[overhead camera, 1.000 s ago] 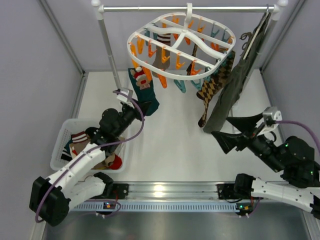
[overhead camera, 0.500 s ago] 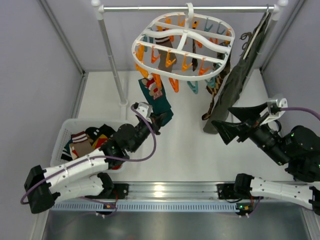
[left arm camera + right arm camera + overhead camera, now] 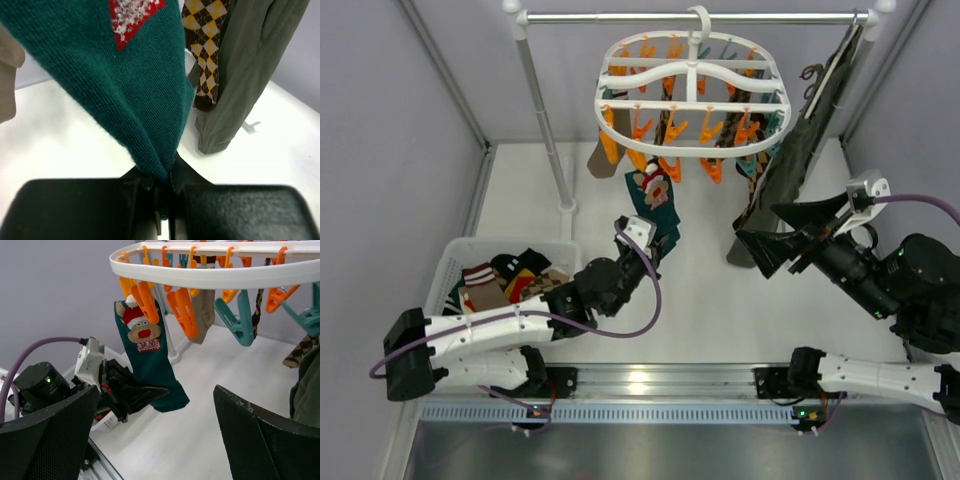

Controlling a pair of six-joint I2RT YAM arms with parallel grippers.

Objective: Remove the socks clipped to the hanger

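1. Our left gripper [image 3: 162, 181] is clenched on the lower tip of the teal sock [image 3: 125, 85].
2. From there the sock's long axis runs up and away to its orange clip [image 3: 145, 297] on the hanger [image 3: 225, 276].
3. Our right gripper [image 3: 778, 233] gapes, holding nothing, well apart beside the olive garment [image 3: 798, 150]; we judge the downward pull falls to the left.

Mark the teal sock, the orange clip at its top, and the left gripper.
teal sock [image 3: 146, 365]: right wrist view, plain knit below the red-white figure.
orange clip [image 3: 146, 301]: right wrist view, clip body over the sock's cuff.
left gripper [image 3: 163, 182]: left wrist view, between fingertips pinching the sock's end.
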